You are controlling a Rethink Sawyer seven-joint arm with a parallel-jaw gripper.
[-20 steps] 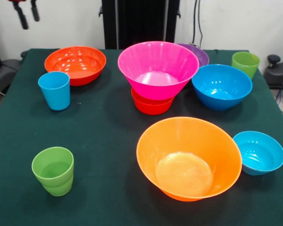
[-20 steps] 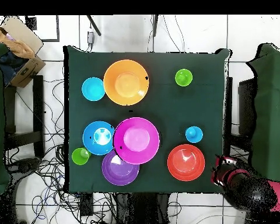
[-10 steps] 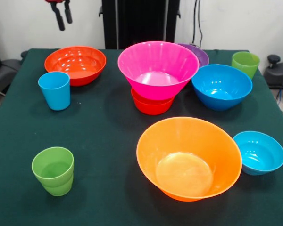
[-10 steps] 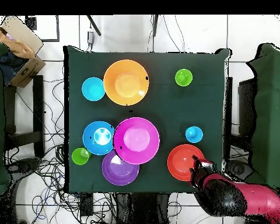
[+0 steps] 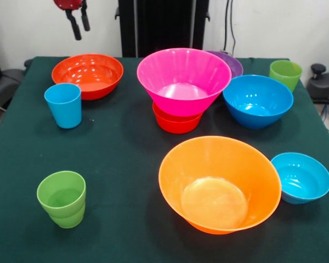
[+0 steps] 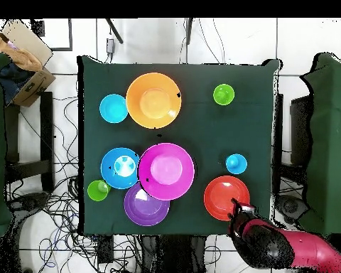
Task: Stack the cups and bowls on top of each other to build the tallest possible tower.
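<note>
You see the gripper (image 5: pixel 80 26) hanging in the air at the far left of the front view, above and just behind the medium red-orange bowl (image 5: pixel 88 74). Its two dark fingers (image 5: pixel 75 30) stand fully open and hold nothing. In the overhead view the gripper (image 6: pixel 239 208) sits over that bowl's (image 6: pixel 226 197) edge nearest the robot.

The table (image 5: pixel 120 159) carries a dark green cloth. The medium red-orange bowl rests upright at the far left, with the sky blue cup (image 5: pixel 63 105) just in front of it. One green cup (image 5: pixel 62 198) stands alone at the near left.

The only stack so far is at the far centre: the pink bowl (image 5: pixel 183 80) sits upright on the small red-orange bowl (image 5: pixel 176 122). The purple bowl (image 5: pixel 228 62) lies just behind the pink one, mostly hidden. The blue bowl (image 5: pixel 257 100) stands just right of the pink bowl, and you cannot tell whether their rims touch. The second green cup (image 5: pixel 285 74) stands at the far right corner.

The orange bowl (image 5: pixel 219 183) rests at the near centre-right, upright. The small blue bowl (image 5: pixel 300 177) sits just right of it, against its rim.
</note>
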